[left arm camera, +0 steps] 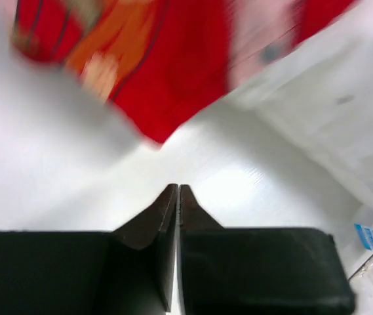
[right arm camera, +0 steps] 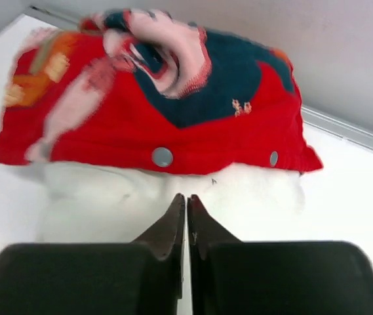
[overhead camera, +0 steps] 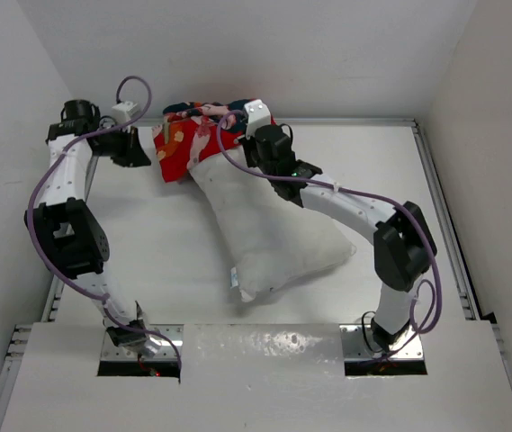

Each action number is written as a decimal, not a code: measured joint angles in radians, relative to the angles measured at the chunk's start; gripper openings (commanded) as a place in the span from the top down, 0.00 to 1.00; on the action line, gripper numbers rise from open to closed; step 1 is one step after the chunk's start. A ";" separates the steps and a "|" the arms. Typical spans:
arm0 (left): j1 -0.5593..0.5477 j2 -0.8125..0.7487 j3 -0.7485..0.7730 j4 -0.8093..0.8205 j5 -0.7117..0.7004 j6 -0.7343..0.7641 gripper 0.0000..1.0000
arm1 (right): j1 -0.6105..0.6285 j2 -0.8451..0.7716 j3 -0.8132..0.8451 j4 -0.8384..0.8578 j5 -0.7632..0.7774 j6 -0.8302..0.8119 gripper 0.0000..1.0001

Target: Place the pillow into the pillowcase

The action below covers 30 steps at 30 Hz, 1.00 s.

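Note:
The white pillow [overhead camera: 273, 229] lies slantwise on the table, its small tag [overhead camera: 235, 276] at the near end. Its far end sits inside the bunched red pillowcase [overhead camera: 184, 139] by the back wall. In the right wrist view the pillowcase [right arm camera: 206, 131] hem, with two metal snaps [right arm camera: 162, 157], lies across the pillow [right arm camera: 107, 197]. My right gripper [right arm camera: 186, 195] is shut and empty just over the pillow, short of the hem [overhead camera: 245, 151]. To the pillowcase's left, my left gripper [overhead camera: 150, 147] is shut and empty [left arm camera: 177, 187] above bare table, the red cloth [left arm camera: 173, 72] ahead of it.
The back wall [overhead camera: 327, 63] stands right behind the pillowcase. Side walls close in the table [overhead camera: 148, 243] on the left and right. The two arm bases sit at the near edge.

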 measured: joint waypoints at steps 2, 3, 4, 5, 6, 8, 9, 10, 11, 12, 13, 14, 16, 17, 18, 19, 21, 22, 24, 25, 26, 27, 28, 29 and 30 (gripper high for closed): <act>0.050 -0.008 -0.076 0.028 -0.060 -0.026 0.59 | 0.013 -0.037 0.038 -0.065 -0.003 -0.025 0.44; 0.049 0.003 -0.111 0.039 -0.080 -0.053 0.33 | 0.024 -0.061 0.042 -0.090 0.002 -0.040 0.31; 0.043 0.013 -0.122 0.045 -0.086 -0.050 0.28 | 0.036 -0.080 0.041 -0.111 0.007 -0.054 0.23; 0.032 0.030 -0.132 0.058 -0.089 -0.071 0.23 | 0.050 -0.095 0.037 -0.127 0.010 -0.070 0.07; 0.020 0.052 -0.140 0.076 -0.092 -0.085 0.16 | 0.068 -0.111 0.030 -0.140 0.015 -0.085 0.01; 0.006 0.101 -0.142 0.114 -0.082 -0.103 0.00 | 0.116 -0.129 0.014 -0.161 0.021 -0.126 0.01; -0.003 0.128 -0.142 0.134 -0.071 -0.119 0.00 | 0.145 -0.130 0.011 -0.171 0.024 -0.143 0.01; -0.008 0.151 -0.142 0.154 -0.060 -0.129 0.00 | 0.170 -0.127 0.009 -0.183 0.026 -0.155 0.01; -0.010 0.171 -0.141 0.173 -0.052 -0.145 0.00 | 0.197 -0.119 0.009 -0.199 0.033 -0.163 0.01; -0.010 0.190 -0.141 0.195 -0.051 -0.162 0.00 | 0.219 -0.111 0.009 -0.208 0.037 -0.168 0.01; -0.010 0.208 -0.140 0.217 -0.052 -0.175 0.00 | 0.244 -0.093 0.012 -0.217 0.053 -0.170 0.01; -0.011 0.227 -0.134 0.238 -0.055 -0.192 0.00 | 0.261 -0.070 0.020 -0.229 0.067 -0.170 0.01; -0.014 0.270 -0.118 0.284 -0.061 -0.220 0.00 | 0.277 -0.003 0.047 -0.251 0.091 -0.169 0.01; -0.015 0.292 -0.105 0.300 -0.059 -0.233 0.03 | 0.278 0.031 0.063 -0.265 0.099 -0.169 0.01; -0.016 0.316 -0.092 0.320 -0.054 -0.248 0.12 | 0.277 0.071 0.081 -0.279 0.107 -0.169 0.01; -0.016 0.333 -0.083 0.336 -0.047 -0.260 0.22 | 0.274 0.110 0.105 -0.302 0.113 -0.169 0.01; -0.019 0.353 -0.081 0.375 -0.021 -0.285 0.75 | 0.270 0.193 0.159 -0.348 0.135 -0.169 0.03; -0.022 0.357 -0.083 0.393 -0.003 -0.300 0.87 | 0.267 0.232 0.190 -0.377 0.148 -0.167 0.11; -0.029 0.354 -0.095 0.446 0.040 -0.321 1.00 | 0.263 0.297 0.256 -0.430 0.166 -0.159 0.91; -0.031 0.350 -0.106 0.475 0.058 -0.330 1.00 | 0.259 0.329 0.300 -0.466 0.168 -0.151 1.00; -0.034 0.342 -0.121 0.497 0.077 -0.338 1.00 | 0.253 0.357 0.345 -0.493 0.167 -0.135 1.00; -0.035 0.333 -0.138 0.512 0.094 -0.343 1.00 | 0.246 0.380 0.386 -0.513 0.162 -0.113 1.00; -0.036 0.322 -0.155 0.517 0.119 -0.343 1.00 | 0.236 0.398 0.425 -0.541 0.151 -0.097 1.00; -0.036 0.314 -0.163 0.510 0.143 -0.340 1.00 | 0.224 0.409 0.458 -0.560 0.135 -0.082 1.00; -0.036 0.295 -0.175 0.493 0.171 -0.321 1.00 | 0.212 0.412 0.479 -0.568 0.116 -0.066 1.00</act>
